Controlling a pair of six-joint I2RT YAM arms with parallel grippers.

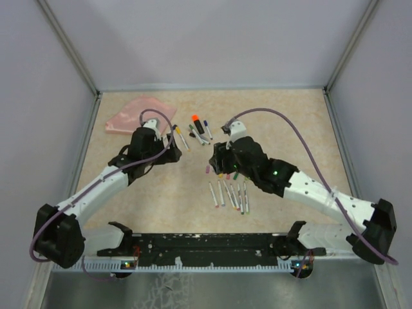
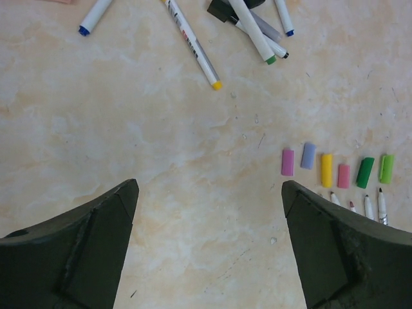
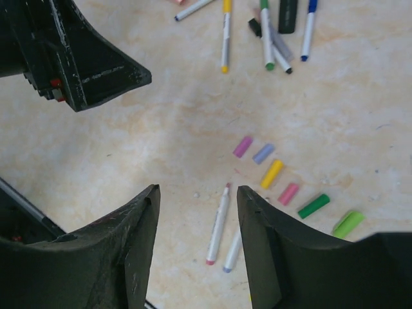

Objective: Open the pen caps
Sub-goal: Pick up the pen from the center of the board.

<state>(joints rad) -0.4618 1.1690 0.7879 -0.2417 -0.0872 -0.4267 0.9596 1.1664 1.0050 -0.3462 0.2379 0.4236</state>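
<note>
Several removed pen caps lie in a row on the table: pink (image 2: 288, 162), lavender (image 2: 308, 155), yellow (image 2: 327, 170), pink, green (image 2: 365, 172) and light green (image 2: 386, 168). The right wrist view shows the same row, from the pink cap (image 3: 243, 146) to the light green cap (image 3: 348, 223). An uncapped pen (image 3: 218, 225) lies flat on the table below my right gripper (image 3: 198, 192), which is open and apart from it. My left gripper (image 2: 209, 190) is wide open over bare table. Capped pens (image 1: 197, 131) lie behind both grippers (image 1: 174, 151) (image 1: 216, 158).
A pink pouch (image 1: 132, 114) lies at the back left. Uncapped pens (image 1: 229, 194) lie side by side in front of the right gripper. A yellow-tipped pen (image 2: 193, 45) and a blue-tipped one (image 2: 95, 16) lie ahead of the left gripper. Walls enclose the table.
</note>
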